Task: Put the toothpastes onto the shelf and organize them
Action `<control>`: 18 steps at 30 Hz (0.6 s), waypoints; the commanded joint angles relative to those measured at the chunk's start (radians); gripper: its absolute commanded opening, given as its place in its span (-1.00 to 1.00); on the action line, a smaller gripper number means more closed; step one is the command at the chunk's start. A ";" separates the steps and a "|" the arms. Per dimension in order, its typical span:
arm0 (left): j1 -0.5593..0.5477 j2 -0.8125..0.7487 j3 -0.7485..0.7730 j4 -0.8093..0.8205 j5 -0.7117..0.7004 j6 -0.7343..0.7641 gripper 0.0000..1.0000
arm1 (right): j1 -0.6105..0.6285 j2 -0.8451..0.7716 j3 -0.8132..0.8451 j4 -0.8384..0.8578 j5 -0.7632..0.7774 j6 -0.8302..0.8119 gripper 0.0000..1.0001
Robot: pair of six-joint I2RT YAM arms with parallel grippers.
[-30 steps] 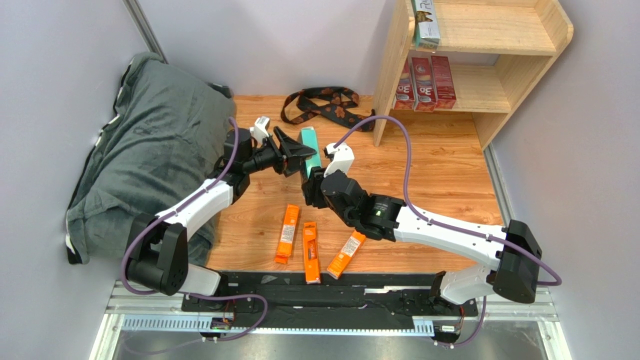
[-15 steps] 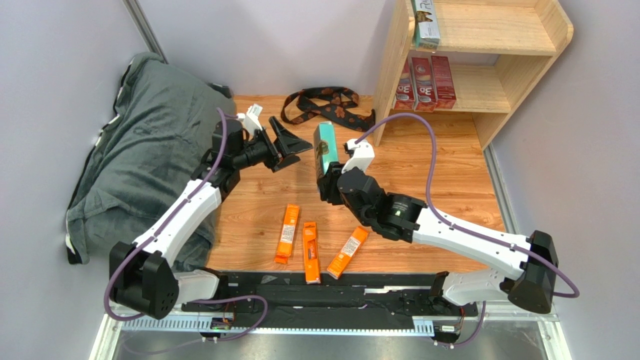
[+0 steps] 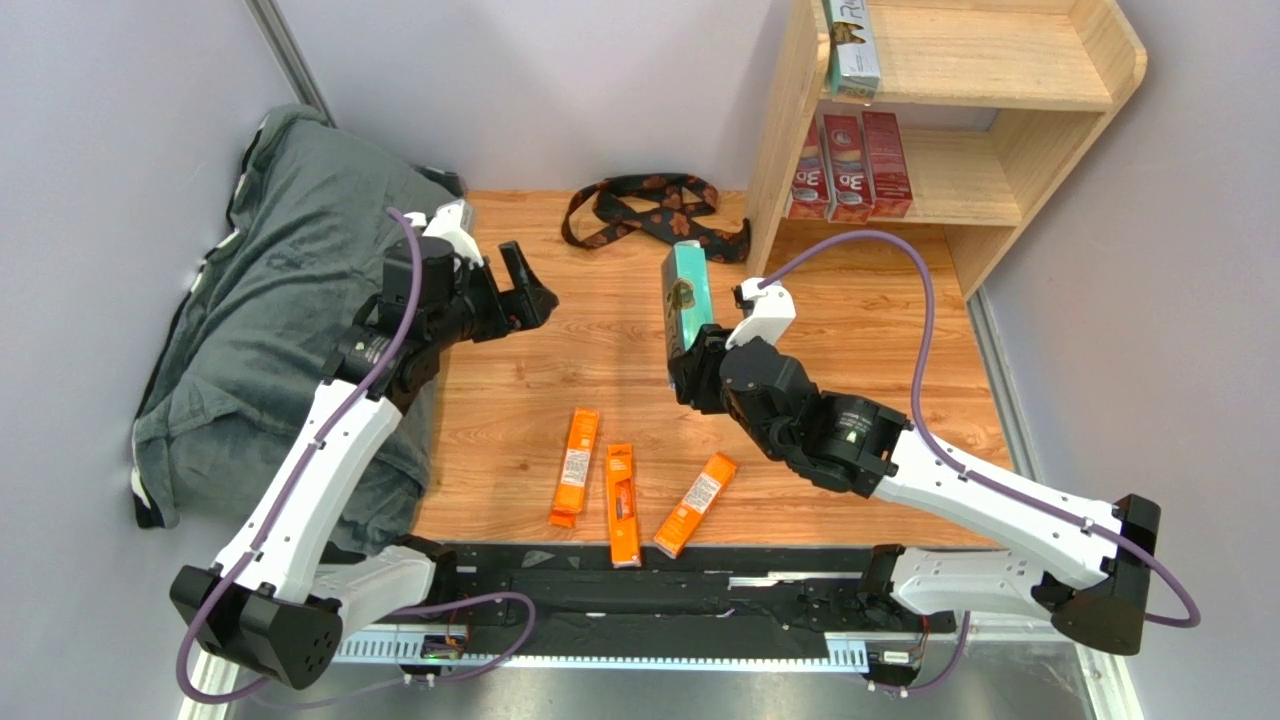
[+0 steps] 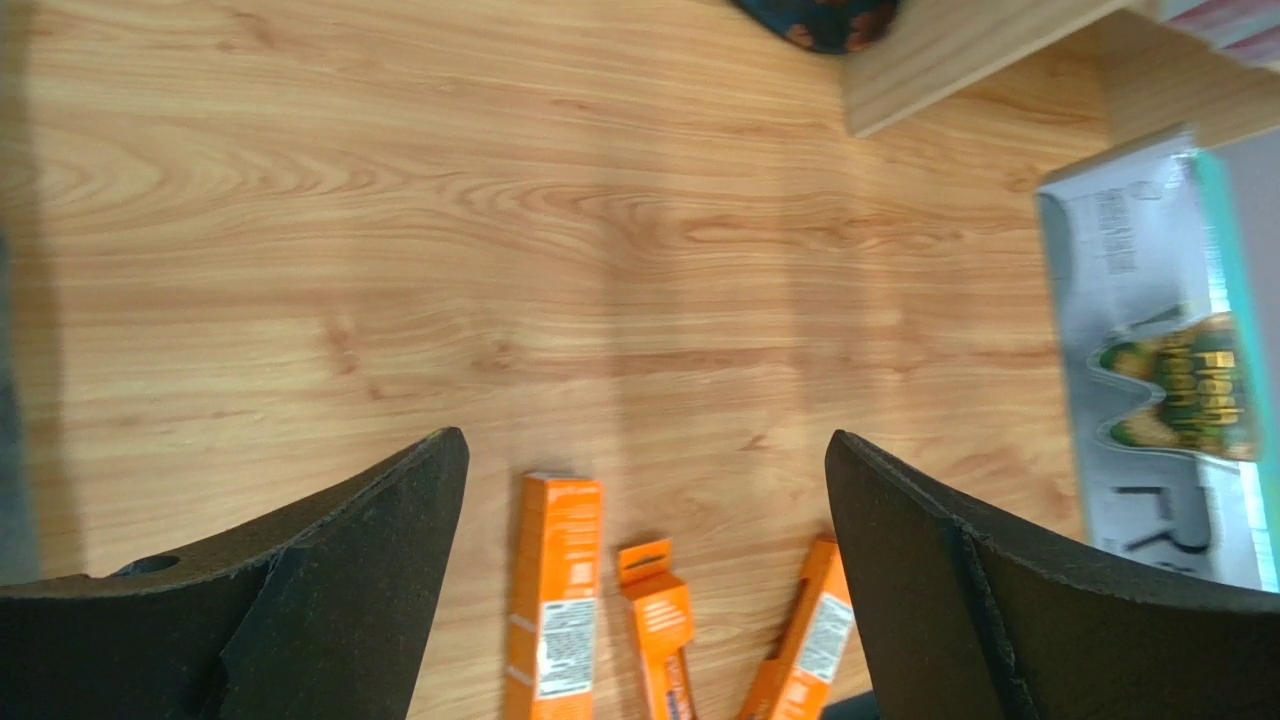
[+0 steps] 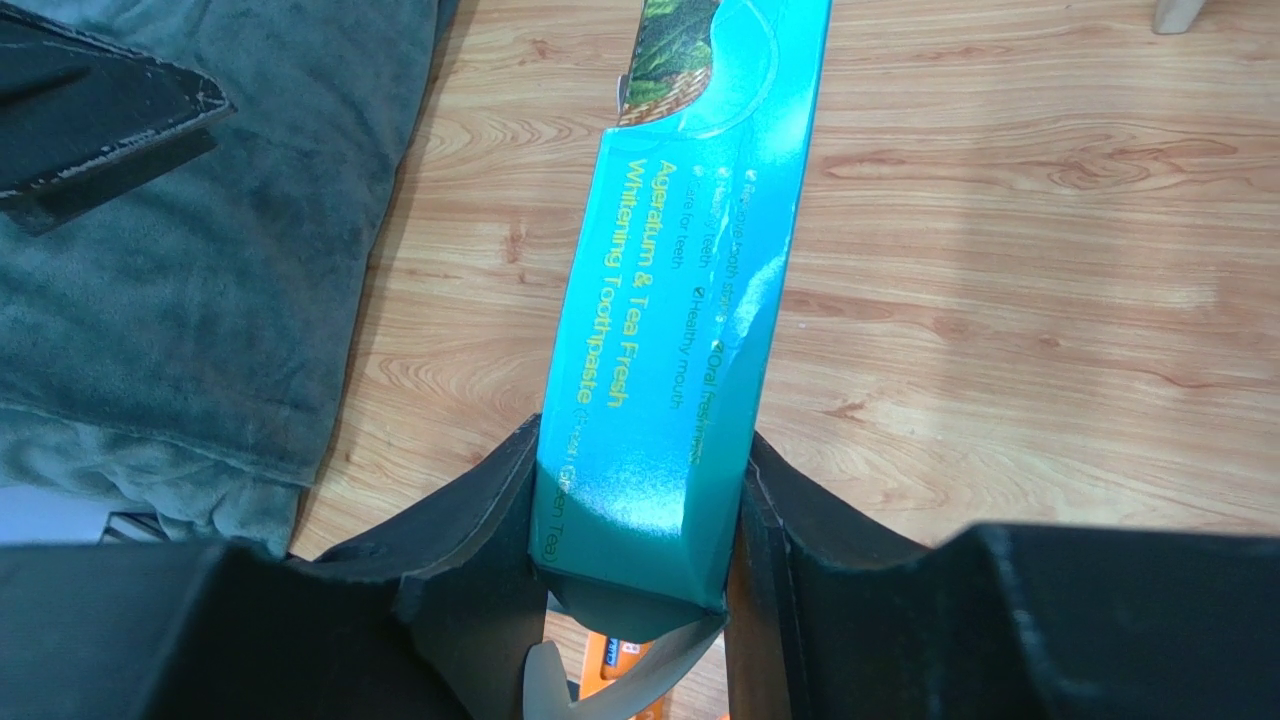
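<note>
right hand (image 5: 639, 510): clamps teal toothpaste (image 5: 691, 285) | left hand (image 4: 643, 450): spread wide

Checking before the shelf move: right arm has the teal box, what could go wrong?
1. The right gripper pinches the teal box near one end; the long free part might pivot or slip.
2. That free end could clip the shelf's side panel or the silver-white box on the top tier.
</note>
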 commanded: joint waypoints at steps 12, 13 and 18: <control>-0.001 0.008 -0.013 -0.058 -0.087 0.084 0.96 | -0.186 0.112 0.556 -0.081 -0.281 -0.206 -0.25; -0.001 0.008 -0.017 -0.060 -0.086 0.084 0.96 | -0.206 0.135 0.590 -0.088 -0.294 -0.215 -0.25; -0.001 0.019 -0.030 -0.058 -0.086 0.101 0.96 | -0.332 0.204 0.787 -0.133 -0.376 -0.260 -0.24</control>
